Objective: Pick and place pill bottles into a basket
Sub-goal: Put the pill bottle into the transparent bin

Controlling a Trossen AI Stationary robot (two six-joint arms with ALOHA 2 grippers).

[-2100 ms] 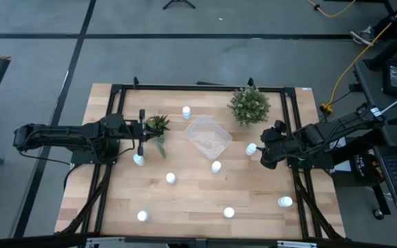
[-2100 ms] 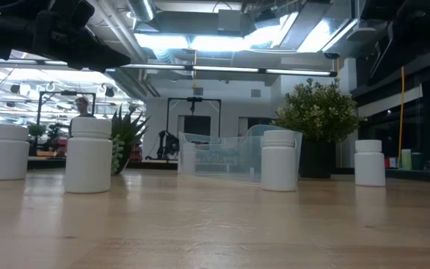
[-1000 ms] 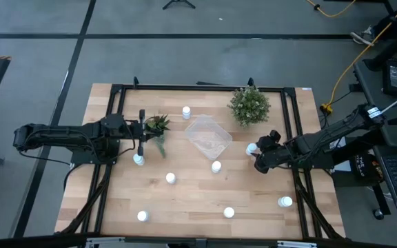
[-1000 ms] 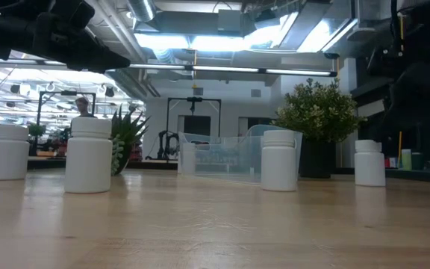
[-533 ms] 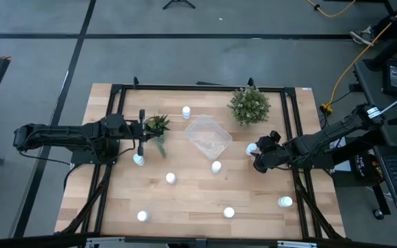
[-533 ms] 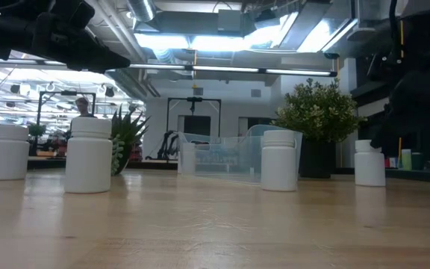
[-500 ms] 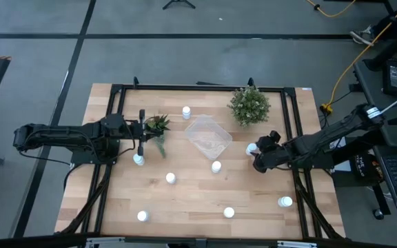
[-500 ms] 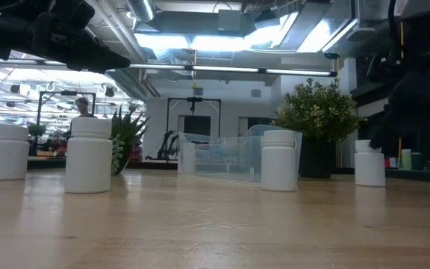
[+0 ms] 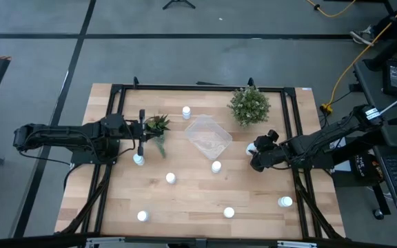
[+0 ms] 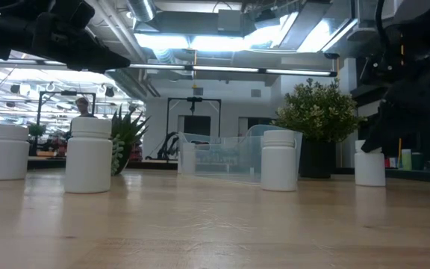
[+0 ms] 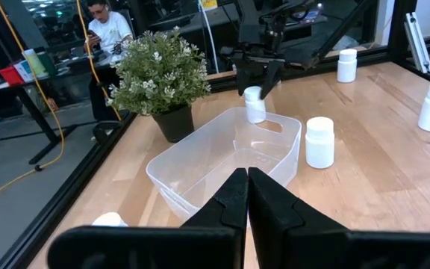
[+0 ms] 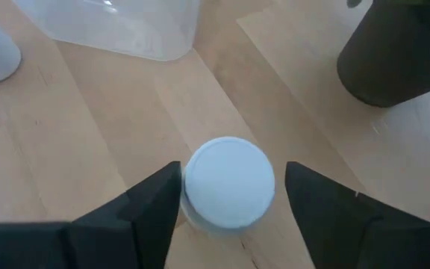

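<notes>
While viewed from the high camera: right gripper (image 9: 253, 153) parked over a small white cylindrical plastic pill bottle (image 9: 251, 148), just beside the translucent clear plastic squarish basket (image 9: 207, 136) on its right, near the bushy green potted plant (image 9: 249, 105). Other white bottles scattered over the light wooden table (image 9: 185, 200), well apart. Left gripper (image 9: 140, 131) idle beside a spiky green potted plant (image 9: 158, 126).

Low view: dark right arm hanging beside a white bottle (image 10: 369, 163) at far right; basket (image 10: 222, 157) behind, mid-table. Fingers not readable here.

Left wrist view: left fingers (image 11: 234, 202) pressed together, nothing held, pointing over the basket (image 11: 226, 161). Far side, right gripper (image 11: 258, 81) straddling the target bottle (image 11: 254, 104) just past the basket's rim (touching the rim or not: cannot tell).

Right wrist view: round white cap (image 12: 229, 181) centred between both spread fingers (image 12: 151, 205), gaps on either side, no contact yet. Upright on the wood.

Handling judgement: likely light, rigid, smooth plastic, so slippery and easy to tip if one finger lands first. Best taken across the cap or upper body, centred, squeezed evenly; not fragile. Short carry to the basket.
</notes>
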